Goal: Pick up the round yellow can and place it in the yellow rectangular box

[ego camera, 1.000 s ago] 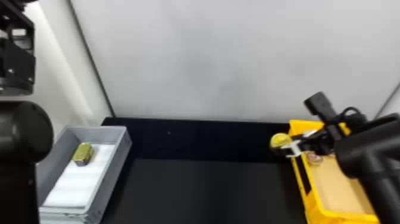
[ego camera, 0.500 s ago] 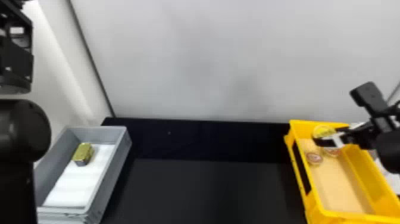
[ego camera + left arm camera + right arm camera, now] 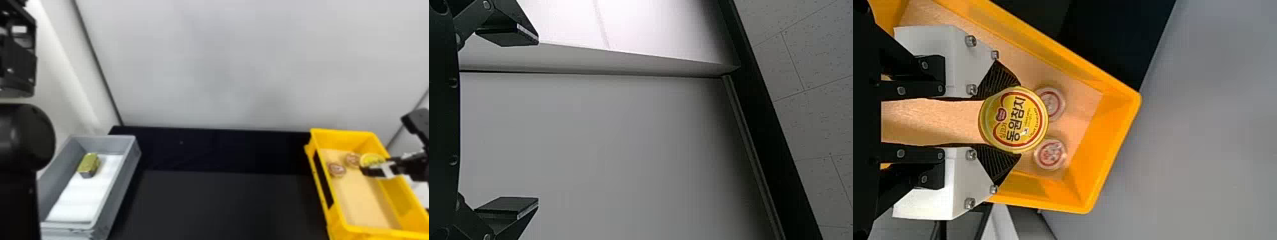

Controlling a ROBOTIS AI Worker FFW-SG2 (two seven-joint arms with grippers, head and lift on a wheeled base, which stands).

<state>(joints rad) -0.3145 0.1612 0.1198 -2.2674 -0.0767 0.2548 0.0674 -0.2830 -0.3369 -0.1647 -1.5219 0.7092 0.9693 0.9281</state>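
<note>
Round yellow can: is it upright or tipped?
Upright. The head view shows the lid of the round yellow can facing up, with the right gripper holding it over the yellow rectangular box.

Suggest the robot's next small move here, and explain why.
Probably lower the round yellow can a little before releasing it: the right gripper grips it above the yellow box, and two other round containers lie on the box's floor nearby.

The back wall (image 3: 223, 63) was softly lit; a bright streak was cast on the side wall (image 3: 76, 63), little light was returned by the worktop (image 3: 223, 207), a panel (image 3: 654, 25) was whitened by glare and the yellow rectangular box (image 3: 1120, 115) was lightly shaded inside
</note>
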